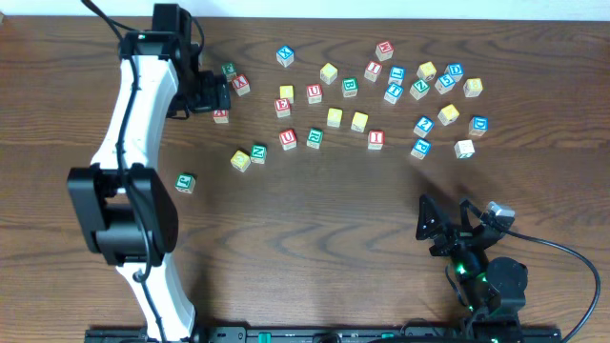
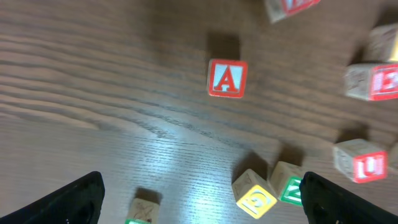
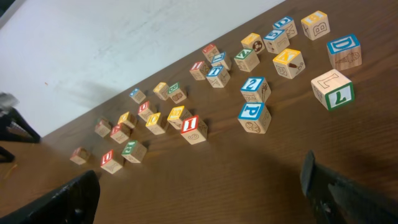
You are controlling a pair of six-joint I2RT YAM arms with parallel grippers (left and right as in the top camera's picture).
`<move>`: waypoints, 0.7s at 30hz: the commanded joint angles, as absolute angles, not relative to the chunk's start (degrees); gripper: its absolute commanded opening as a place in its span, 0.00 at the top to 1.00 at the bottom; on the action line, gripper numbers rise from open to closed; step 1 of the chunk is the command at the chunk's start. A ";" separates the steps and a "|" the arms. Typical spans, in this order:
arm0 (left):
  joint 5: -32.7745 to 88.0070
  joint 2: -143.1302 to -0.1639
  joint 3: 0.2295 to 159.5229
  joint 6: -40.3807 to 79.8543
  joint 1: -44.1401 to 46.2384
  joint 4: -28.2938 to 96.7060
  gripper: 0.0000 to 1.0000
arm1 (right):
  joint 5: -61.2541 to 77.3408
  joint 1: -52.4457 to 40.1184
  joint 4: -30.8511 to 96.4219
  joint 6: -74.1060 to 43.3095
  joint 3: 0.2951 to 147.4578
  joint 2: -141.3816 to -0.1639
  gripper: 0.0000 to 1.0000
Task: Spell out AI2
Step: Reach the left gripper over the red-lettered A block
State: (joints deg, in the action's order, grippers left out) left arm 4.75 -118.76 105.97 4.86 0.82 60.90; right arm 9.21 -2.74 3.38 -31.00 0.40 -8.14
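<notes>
The red A cube [image 2: 227, 78] lies flat on the wood, ahead of my open left gripper [image 2: 200, 193], whose fingers are empty. From overhead the A cube [image 1: 221, 115] peeks out just below the left gripper [image 1: 212, 98] at the far left. The red I cube [image 1: 376, 139] sits mid-table and shows in the right wrist view as the red I cube [image 3: 189, 124]. The blue 2 cube [image 1: 423, 124] stands to its right, with the blue 2 cube [image 3: 255, 85] just behind a blue P cube [image 3: 254, 111]. My right gripper [image 1: 443, 224] rests near the front right, open and empty [image 3: 199, 180].
Several other letter cubes are scattered across the far half of the table. A yellow cube [image 2: 255, 198] and a green cube [image 2: 287, 186] lie close to the left gripper's right finger. A red U cube [image 2: 367, 165] lies further right. A lone green cube [image 1: 186, 181] sits beside the left arm.
</notes>
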 commanded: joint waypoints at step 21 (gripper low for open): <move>7.07 -125.49 106.76 0.38 0.73 58.59 0.03 | 9.34 -2.33 3.57 -31.24 0.32 -7.94 0.01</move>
State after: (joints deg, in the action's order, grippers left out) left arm 6.35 -125.51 105.97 1.37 0.82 59.18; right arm 9.21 -2.74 3.38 -31.00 0.38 -8.14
